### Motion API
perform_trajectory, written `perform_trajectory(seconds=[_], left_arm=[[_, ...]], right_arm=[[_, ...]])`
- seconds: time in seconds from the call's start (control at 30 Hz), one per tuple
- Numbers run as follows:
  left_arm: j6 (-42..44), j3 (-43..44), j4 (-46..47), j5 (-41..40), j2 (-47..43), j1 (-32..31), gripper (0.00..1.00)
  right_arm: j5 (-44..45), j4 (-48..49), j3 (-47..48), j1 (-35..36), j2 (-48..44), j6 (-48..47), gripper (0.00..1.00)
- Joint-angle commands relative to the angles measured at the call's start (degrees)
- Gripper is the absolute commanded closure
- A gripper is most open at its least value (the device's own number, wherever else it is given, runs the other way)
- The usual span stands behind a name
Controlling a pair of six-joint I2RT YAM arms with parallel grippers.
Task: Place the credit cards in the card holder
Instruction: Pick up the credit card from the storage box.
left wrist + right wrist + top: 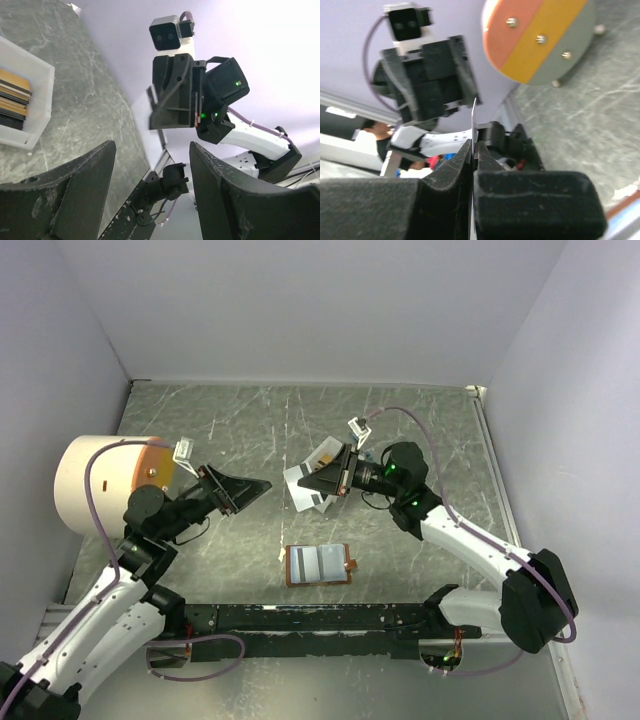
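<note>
The card holder [318, 565] lies open on the table near the arms' bases, brown-edged with pale inner pockets and a tab on its right. My right gripper [306, 480] [474, 142] hovers above a white box [297, 490] and is shut on a thin credit card [473, 116], seen edge-on between its pads. More gold and dark credit cards [12, 97] stand on edge in that box [30, 107]. My left gripper [254, 496] [152, 146] is open and holds nothing. It is raised off the table, left of the box, facing the right gripper.
A big cream cylinder [100, 485] with an orange and yellow end face [540, 40] stands at the left wall. A black rail [320, 618] runs along the near edge between the arm bases. Pale walls close in the table on three sides.
</note>
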Motion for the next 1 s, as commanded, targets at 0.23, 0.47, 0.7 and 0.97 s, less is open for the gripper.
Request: perform_trajectory(seconds=[0.23, 0.47, 0.7, 0.97], left_arm=[[-10.52, -1.78, 17.66, 6.53, 7.19, 0.42, 0.31], [-15.10, -4.27, 26.94, 9.87, 10.95, 0.46, 0.31], [-16.93, -5.95, 32.43, 10.63, 13.45, 0.42, 0.41], [-13.97, -4.25, 28.60, 11.05, 14.22, 0.33, 0.57]], right_arm=[[-6.43, 27.30, -4.96, 0.20, 1.37, 20.24, 1.00], [-5.95, 31.42, -6.66, 0.54, 3.89, 22.23, 1.00], [-5.64, 32.63, -6.36, 1.18, 6.22, 22.84, 1.00], [-3.90, 24.06, -5.67, 2.11, 5.86, 17.58, 1.00]])
